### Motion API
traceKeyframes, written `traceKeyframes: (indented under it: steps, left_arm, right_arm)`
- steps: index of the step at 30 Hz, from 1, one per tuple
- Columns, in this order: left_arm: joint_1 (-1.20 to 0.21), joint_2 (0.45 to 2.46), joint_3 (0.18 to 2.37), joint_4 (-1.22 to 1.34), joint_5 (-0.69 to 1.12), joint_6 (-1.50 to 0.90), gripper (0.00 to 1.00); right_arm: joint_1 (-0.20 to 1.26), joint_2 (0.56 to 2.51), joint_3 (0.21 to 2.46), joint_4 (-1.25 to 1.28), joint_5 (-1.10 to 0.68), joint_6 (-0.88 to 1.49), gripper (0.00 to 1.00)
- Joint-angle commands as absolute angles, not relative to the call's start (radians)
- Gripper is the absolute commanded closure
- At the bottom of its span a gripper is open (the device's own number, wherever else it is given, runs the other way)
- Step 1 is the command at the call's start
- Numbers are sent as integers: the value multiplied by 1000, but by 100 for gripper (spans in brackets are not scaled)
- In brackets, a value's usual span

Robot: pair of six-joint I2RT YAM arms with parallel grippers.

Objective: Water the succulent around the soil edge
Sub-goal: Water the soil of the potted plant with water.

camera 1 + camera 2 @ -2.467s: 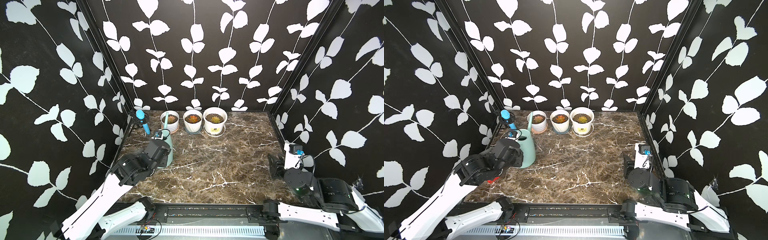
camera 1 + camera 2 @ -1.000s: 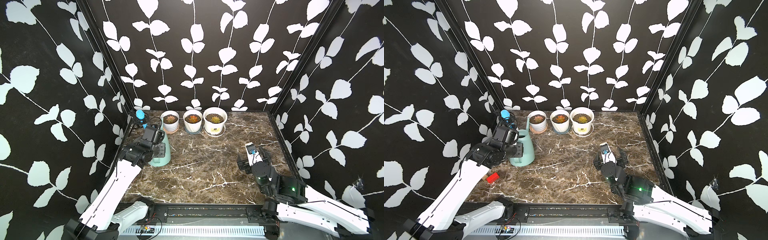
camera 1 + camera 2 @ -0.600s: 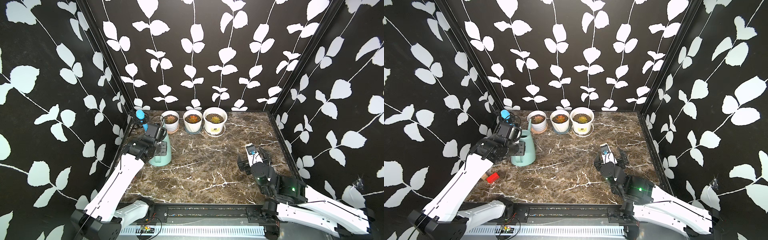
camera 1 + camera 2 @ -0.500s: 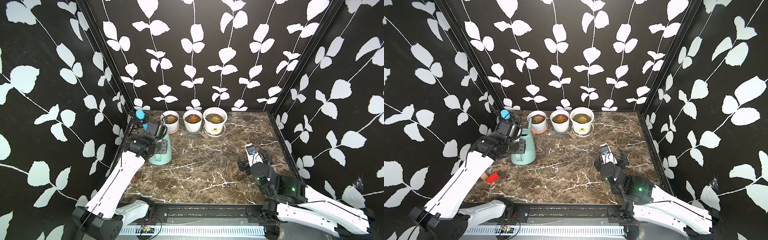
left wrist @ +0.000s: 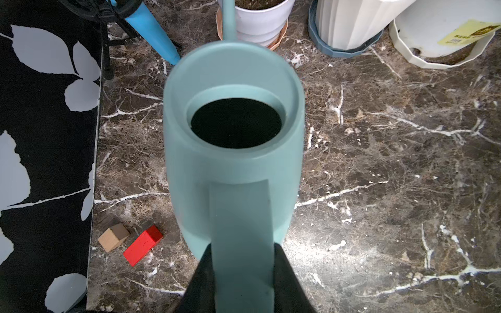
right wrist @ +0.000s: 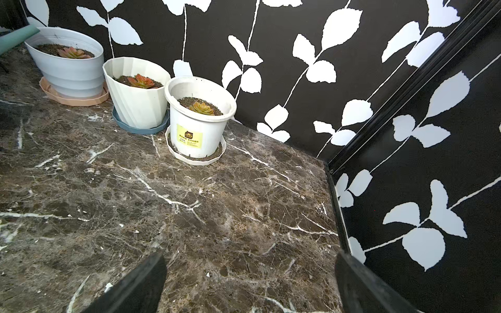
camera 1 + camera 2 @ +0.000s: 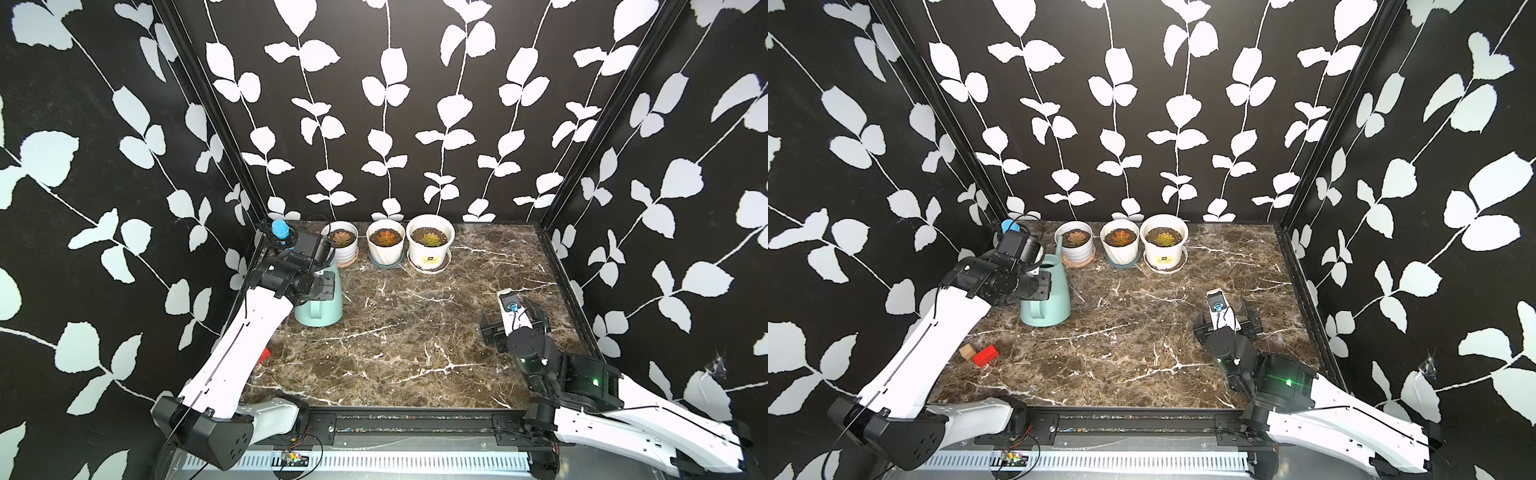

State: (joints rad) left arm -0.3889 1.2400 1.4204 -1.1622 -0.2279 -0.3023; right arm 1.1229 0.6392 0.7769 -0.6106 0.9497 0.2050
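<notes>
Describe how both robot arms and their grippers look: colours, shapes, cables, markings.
Both arms have smooth white shells and black round joints. A thin black cable runs along the left arm; the right arm shows a small green light. The left gripper and right gripper have flat black fingers. A white camera with a blue plug tops the right wrist.

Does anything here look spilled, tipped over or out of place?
Nothing spilled or tipped. The only oddity: a red block and a tan block lie loose on the marble table, nearer the camera than the watering can, unrelated to watering. All three pots stand upright.
</notes>
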Motion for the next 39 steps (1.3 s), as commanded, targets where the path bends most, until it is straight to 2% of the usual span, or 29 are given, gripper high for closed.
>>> traceKeyframes:
  steps: [1,39]
  left_arm:
    - [-380,1234,1467,-1160,-235,-294,100]
    - [-368,1385,1632,-1176,-176,-262,100]
  right_arm:
    - [1117,629,764,-620,965,230,0]
    - [1117,576,756,-684,994,283,0]
